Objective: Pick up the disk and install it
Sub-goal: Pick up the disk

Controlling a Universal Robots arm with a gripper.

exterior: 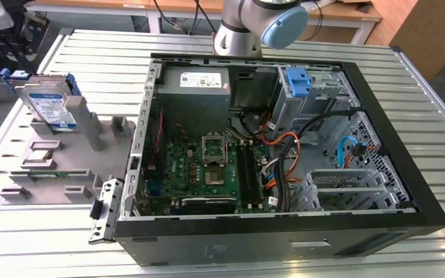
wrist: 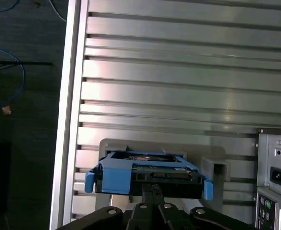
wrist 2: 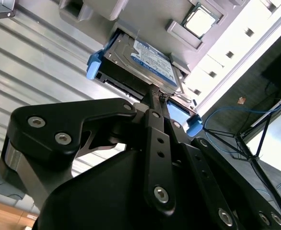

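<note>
exterior view: one disk (exterior: 48,105) (upright), one case (exterior: 245,246).

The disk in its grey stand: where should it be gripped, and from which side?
The disk stands on edge in the grey stand, whose slot holds its lower part, so it is probably best gripped across its flat faces at the free top edge, coming from above.

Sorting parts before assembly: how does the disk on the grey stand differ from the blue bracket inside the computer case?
The disk stands on edge outside the case; the blue bracket sits inside it. The disk carries a labelled silver drive; the bracket looks empty. Both have blue plastic frames.
</note>
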